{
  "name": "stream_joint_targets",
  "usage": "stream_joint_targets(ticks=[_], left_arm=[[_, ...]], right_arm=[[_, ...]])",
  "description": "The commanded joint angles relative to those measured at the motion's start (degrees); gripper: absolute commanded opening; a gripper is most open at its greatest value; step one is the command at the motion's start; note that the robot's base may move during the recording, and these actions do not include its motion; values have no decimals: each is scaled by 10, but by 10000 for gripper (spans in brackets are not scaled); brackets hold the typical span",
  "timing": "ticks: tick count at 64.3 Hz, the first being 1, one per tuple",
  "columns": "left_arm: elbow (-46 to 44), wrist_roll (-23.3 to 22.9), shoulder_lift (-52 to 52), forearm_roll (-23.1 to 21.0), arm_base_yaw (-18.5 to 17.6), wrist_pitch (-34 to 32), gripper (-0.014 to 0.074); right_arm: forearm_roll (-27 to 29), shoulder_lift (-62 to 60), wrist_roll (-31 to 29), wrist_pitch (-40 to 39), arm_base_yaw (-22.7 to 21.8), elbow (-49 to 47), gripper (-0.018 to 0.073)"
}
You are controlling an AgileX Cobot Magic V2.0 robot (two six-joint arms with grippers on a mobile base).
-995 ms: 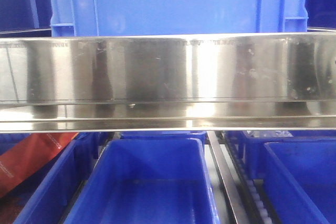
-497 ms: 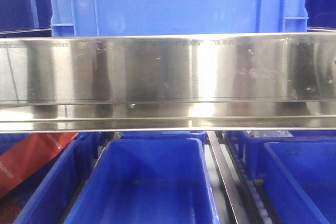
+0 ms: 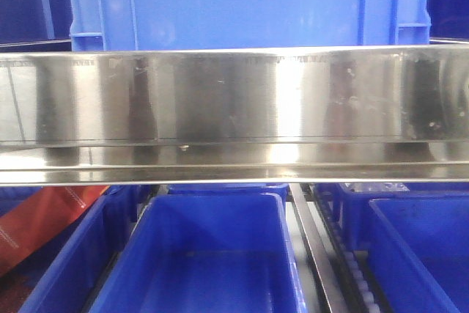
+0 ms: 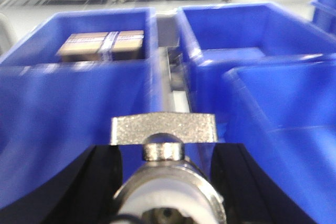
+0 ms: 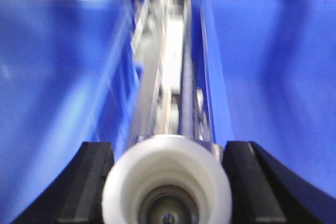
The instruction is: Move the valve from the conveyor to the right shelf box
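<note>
Sitting pinched between left fingers (image 4: pixel 100 179), valve (image 4: pixel 165 182); second valve (image 5: pixel 167 179) pinched between right fingers (image 5: pixel 89 179).

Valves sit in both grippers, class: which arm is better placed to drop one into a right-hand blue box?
Right, probably: the right gripper holds its valve just left of a blue box, while the left gripper, holding a second valve, faces a box wall.

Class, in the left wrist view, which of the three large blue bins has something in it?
The leftmost bin: it holds a taped cardboard box; the other two show no contents.
</note>
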Motion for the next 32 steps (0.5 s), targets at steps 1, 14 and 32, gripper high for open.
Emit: stream_joint_targets(ticks=[1,14,32], left_arm=[[-45,2,10,-14,-62,-19,-111],[-98,2,99,-14,-188,8,-111],[-98,2,204,-14,-251,5,-111]], right_arm=[[9,11,-1,-50,31,-56,-151],[9,87,-5,-52,121,-131,-151],[9,189,-5,-67,181,-135,-151]])
